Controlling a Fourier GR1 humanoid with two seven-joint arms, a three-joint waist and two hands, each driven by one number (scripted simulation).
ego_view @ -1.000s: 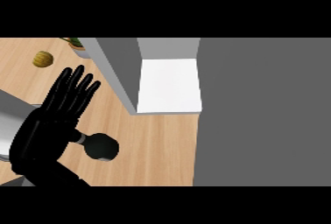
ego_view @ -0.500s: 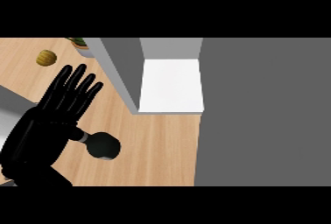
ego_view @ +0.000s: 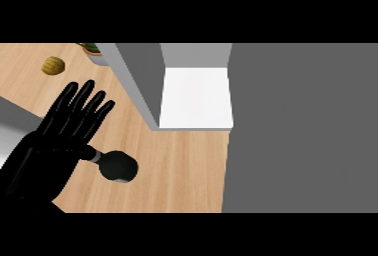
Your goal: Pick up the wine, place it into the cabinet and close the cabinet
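Observation:
The wine bottle shows from above as a dark round shape on the wooden counter, its pale neck pointing left. My left hand is spread flat with straight fingers just left of and above it. The palm's edge covers the end of the neck; no finger curls round the bottle. The cabinet stands open behind it, with a white shelf floor and a large grey door swung out at the right. My right hand is out of sight.
A small yellowish round object lies on the counter at the back left, with a green plant behind it. A grey surface borders the counter on the left.
Almost nothing differs; my left hand has drifted very slightly, still spread next to the bottle, which has not moved.

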